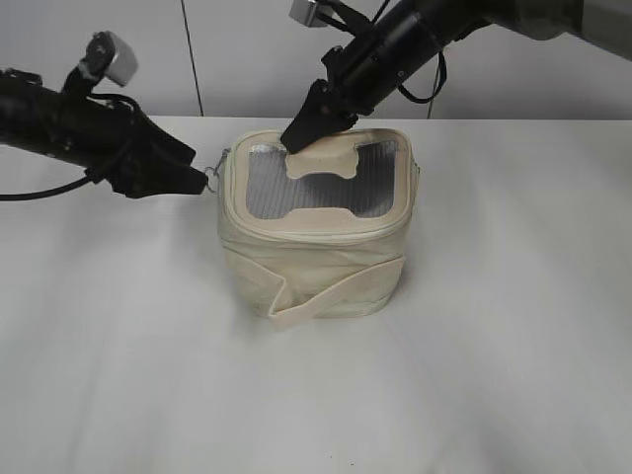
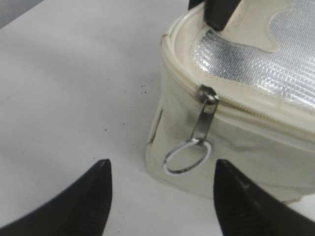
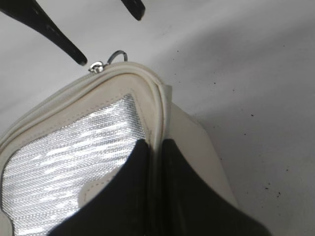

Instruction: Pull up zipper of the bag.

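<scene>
**A:** ok what's on the table (image 1: 118, 375) right now?

**B:** Biggest thing is the bag (image 1: 314, 267), cream and boxy, sitting roughly mid-table on the white surface. Grey mesh panel (image 1: 296, 188) on top with the bone-shaped patch (image 1: 326, 161), and the strap band (image 1: 341, 294) hangs slanted across the front.

**A:** and the arms?

**B:** The right gripper (image 1: 314, 126) comes down from the upper right onto the bag's back top edge. In the right wrist view its fingers (image 3: 130, 196) are pinched narrow on the rim (image 3: 158, 123), one either side of it. The left gripper (image 1: 193, 181) is level with the bag's left side, just beside it. Its fingers (image 2: 88, 196) are spread wide with nothing between them.

**A:** where's the zipper?

**B:** The zipper (image 2: 236, 101) runs around the top rim. One slider sits at the left corner, and its ring pull (image 2: 187, 156) dangles down the bag's side, right in front of that open gripper but not touching it.
</scene>
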